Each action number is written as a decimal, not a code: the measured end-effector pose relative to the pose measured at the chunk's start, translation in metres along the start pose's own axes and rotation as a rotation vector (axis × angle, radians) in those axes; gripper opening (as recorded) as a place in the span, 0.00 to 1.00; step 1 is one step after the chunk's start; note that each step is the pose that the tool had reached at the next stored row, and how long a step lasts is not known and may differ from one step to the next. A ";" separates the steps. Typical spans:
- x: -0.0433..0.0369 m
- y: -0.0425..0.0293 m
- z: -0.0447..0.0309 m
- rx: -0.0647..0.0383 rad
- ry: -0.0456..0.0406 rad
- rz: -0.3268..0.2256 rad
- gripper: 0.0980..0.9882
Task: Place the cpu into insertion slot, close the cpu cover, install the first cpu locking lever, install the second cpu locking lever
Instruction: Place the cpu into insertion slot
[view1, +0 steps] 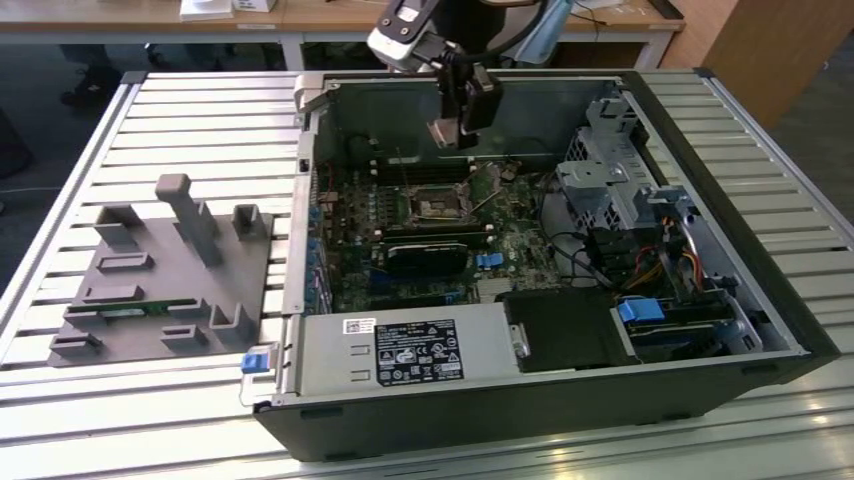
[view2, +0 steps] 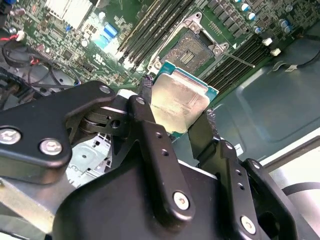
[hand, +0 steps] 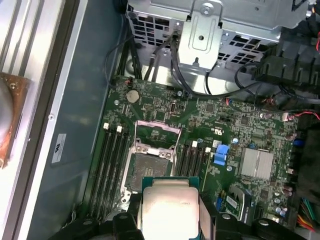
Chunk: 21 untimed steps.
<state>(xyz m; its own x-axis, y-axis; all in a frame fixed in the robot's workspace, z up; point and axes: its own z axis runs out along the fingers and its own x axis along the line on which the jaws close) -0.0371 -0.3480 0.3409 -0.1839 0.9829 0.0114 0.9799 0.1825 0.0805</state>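
The step in hand, as I judge it, is to bring the cpu (view2: 177, 102) to the insertion slot (hand: 149, 172), and this asks for patience more than force. The chip should stay flat and square to the socket, with its corners lined up over the dark centre. It should go straight down, never sliding sideways, because the contacts inside would bend easily. It should also stay clear of the cpu cover (hand: 158, 124), which I believe stands open just beside the slot, its thin frame lifted away from it. From where I stand, the gripper (view1: 454, 130) hangs high over the open computer case (view1: 747, 200), well above the green motherboard (hand: 225, 115), and touches nothing else. Its two black fingers (view2: 145, 87) are set wide apart and press on two opposite edges of the chip, so it holds the cpu firmly between them, with the dull metal top facing the wrist. In the first wrist view the chip sits near the slot but not yet exactly over it. The slot itself is empty and nothing covers it.
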 end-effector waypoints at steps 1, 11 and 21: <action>0.0000 -0.0002 0.0003 0.000 -0.0007 0.008 0.49; 0.0008 -0.0030 0.0052 -0.001 -0.0067 0.084 0.49; 0.0021 -0.0037 0.0156 0.000 -0.0149 0.107 0.49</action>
<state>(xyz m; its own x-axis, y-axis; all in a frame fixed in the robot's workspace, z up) -0.0399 -0.3462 0.3250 -0.0772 0.9970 0.0051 0.9939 0.0765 0.0797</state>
